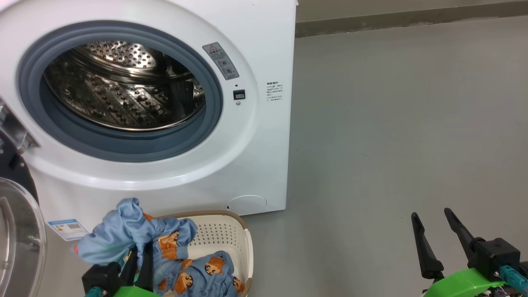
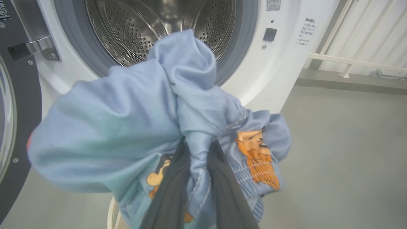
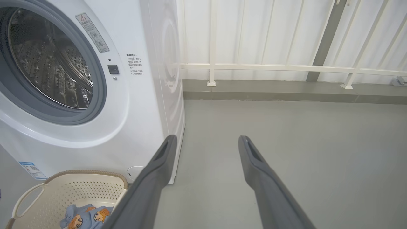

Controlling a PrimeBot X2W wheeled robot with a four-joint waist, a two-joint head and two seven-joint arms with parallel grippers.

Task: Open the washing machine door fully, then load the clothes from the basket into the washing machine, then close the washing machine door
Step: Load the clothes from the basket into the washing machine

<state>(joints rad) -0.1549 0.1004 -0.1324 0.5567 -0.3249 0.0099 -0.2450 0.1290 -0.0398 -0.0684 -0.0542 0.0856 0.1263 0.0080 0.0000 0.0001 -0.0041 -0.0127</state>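
Fingers of left arm, tips under clothes

A laundry area: white washing machine, grey floor, pale railing.

left gripper sits at the head view's lower left, its dark fingers pinched close on the clothes. right gripper sits low at right, fingers spread, pointing up.
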